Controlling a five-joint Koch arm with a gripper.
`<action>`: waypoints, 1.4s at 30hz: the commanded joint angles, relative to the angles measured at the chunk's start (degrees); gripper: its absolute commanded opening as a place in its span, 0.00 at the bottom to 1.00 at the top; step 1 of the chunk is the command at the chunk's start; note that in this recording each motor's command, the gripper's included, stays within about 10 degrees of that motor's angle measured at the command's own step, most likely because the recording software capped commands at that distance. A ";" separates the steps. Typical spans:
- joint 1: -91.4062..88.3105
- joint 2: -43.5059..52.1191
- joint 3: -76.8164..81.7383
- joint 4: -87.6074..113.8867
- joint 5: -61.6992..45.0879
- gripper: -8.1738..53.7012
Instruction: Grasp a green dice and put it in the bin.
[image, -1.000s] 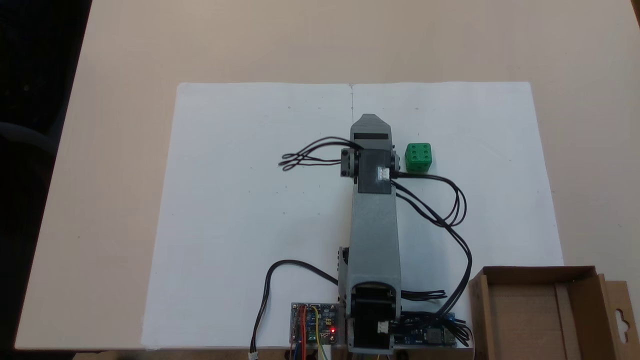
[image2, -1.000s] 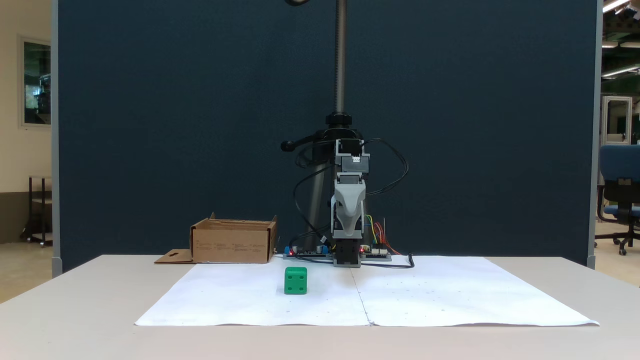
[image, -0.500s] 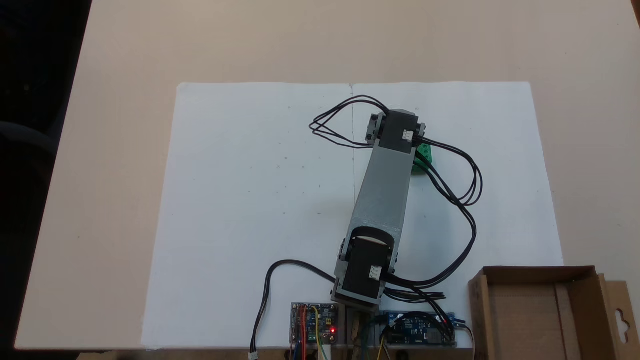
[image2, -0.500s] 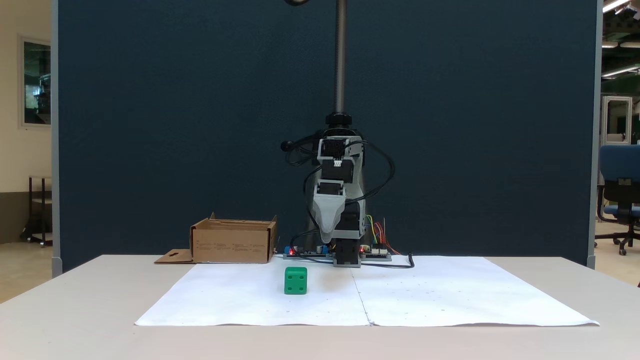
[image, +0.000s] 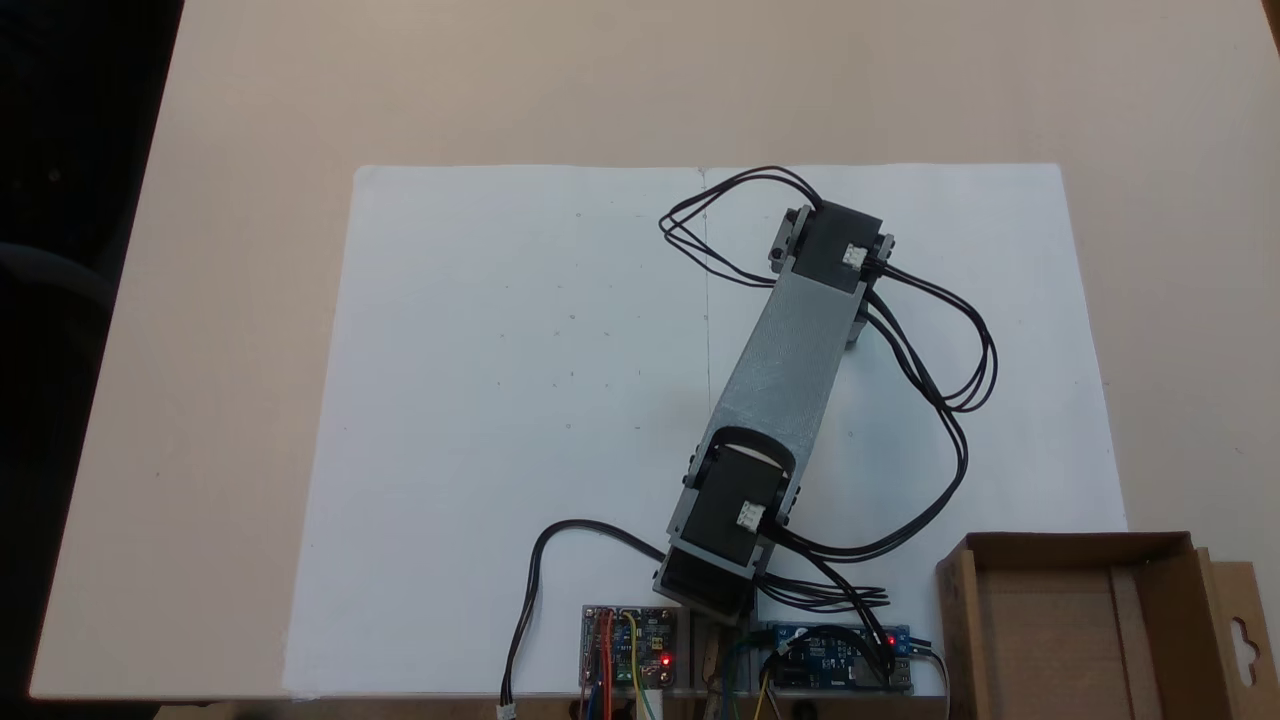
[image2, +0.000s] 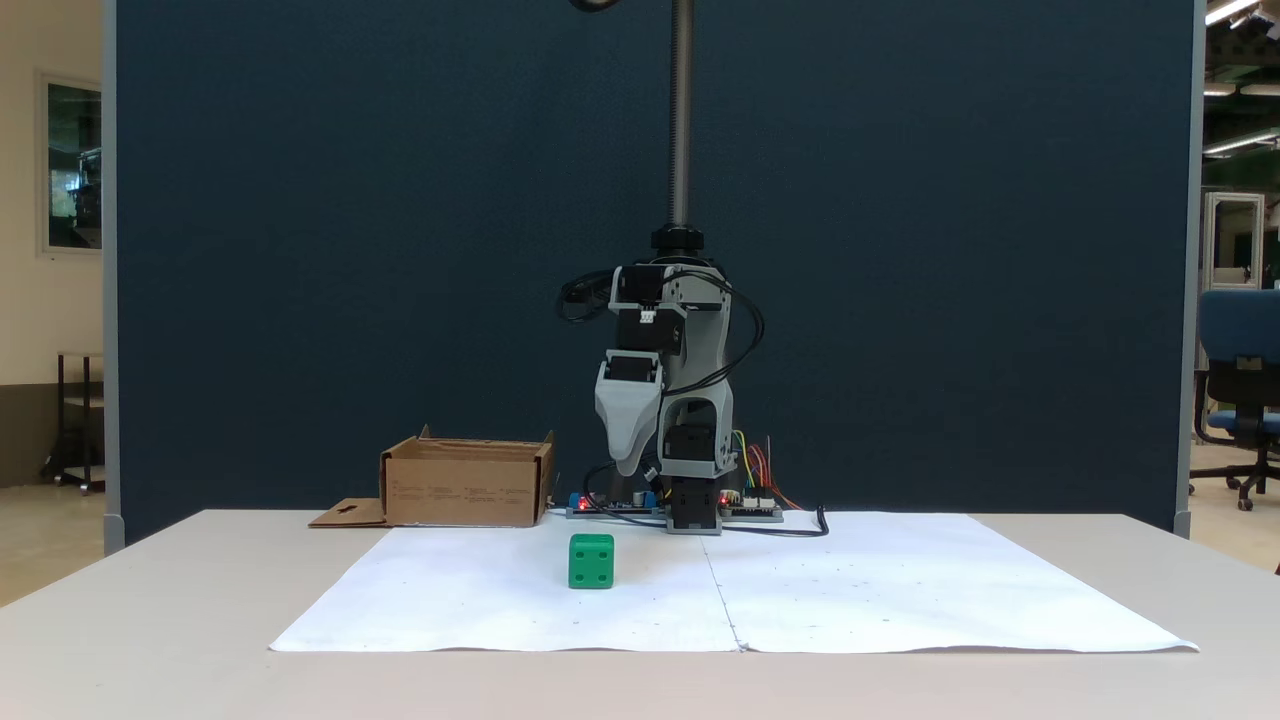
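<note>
Tool above the dice, bin off to the side

In a fixed view from the front, the tool (image2: 627, 465) hangs point-down over the white paper (image2: 850, 590), clear of it and a little behind the dice (image2: 591, 560); only one grey tip shows, so I cannot tell whether it is spread or closed. The dice sits on the paper with a four-pip face to the camera, well apart from the bin (image2: 467, 483), which stands at the paper's far left corner. In a fixed view from above, the arm (image: 785, 360) slants up and right across the paper, and the bin (image: 1080, 630) lies at bottom right on the worktop (image: 250, 300).
</note>
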 joint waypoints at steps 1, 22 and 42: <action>0.88 -0.26 -2.81 2.29 -4.04 0.81; 2.20 -13.27 -5.36 -0.44 -4.13 0.81; 3.52 -19.16 -7.29 -5.10 -11.25 0.81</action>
